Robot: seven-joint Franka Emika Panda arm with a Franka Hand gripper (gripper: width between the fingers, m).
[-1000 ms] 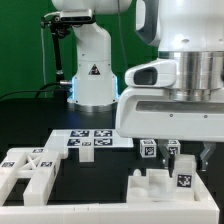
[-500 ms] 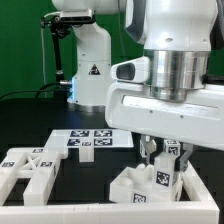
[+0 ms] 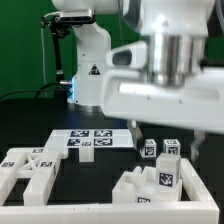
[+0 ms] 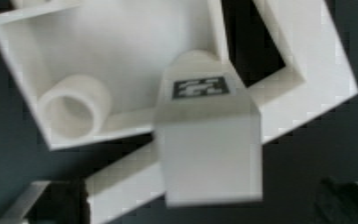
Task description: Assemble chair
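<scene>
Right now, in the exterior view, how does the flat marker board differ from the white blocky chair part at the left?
The marker board is thin and flat; the left chair part is thick and blocky. The marker board shows several tags; the left chair part shows a few. Both are white and rest on the dark table.

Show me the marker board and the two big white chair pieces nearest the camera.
Marker board (image 3: 88, 140): exterior view, a tag near its middle.
Chair piece at the exterior view's left (image 3: 30, 163): exterior view, its top face.
Chair piece at the exterior view's right (image 3: 138, 190): exterior view, its front wall.
</scene>
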